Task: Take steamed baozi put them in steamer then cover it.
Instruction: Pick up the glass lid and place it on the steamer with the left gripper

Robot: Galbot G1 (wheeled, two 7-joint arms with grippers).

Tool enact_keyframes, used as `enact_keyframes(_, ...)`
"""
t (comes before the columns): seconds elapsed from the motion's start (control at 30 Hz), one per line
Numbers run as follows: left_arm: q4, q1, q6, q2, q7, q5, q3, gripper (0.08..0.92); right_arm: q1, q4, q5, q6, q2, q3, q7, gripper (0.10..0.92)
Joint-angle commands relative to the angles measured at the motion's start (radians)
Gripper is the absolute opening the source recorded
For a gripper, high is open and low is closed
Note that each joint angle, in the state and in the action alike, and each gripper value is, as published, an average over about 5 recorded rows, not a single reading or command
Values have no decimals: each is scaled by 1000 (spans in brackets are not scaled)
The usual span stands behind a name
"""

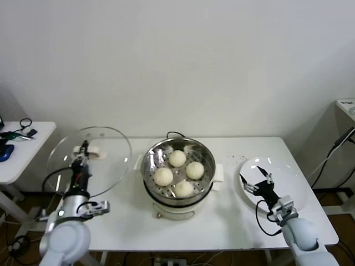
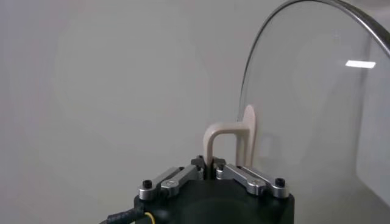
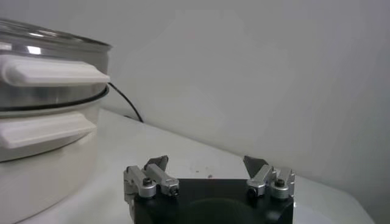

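The steel steamer stands mid-table on its cream-white base, with several cream-white baozi on its perforated tray. My left gripper is shut on the cream handle of the clear glass cover, holding it upright and tilted above the table's left end, left of the steamer. The cover's pane fills one side of the left wrist view. My right gripper is open and empty over the white plate at the right. The steamer's side and handle show in the right wrist view.
A black cord runs from behind the steamer. A small side table with cables and tools stands at the far left. The white wall is close behind the table.
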Motion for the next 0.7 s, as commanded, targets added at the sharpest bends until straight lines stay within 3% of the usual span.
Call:
enact_keyframes(0.03, -46, -154, 186, -23, 124, 111, 311, 153, 26, -36, -6, 11, 2, -12, -8, 823)
enact_keyframes(0.37, 100, -280, 214, -252, 193, 251, 460, 153, 24, -58, -10, 30, 9, 4, -18, 823)
enact_keyframes(0.7, 173, -375, 266, -345, 241, 252, 556, 153, 4, -59, -10, 44, 5, 49, -30, 823)
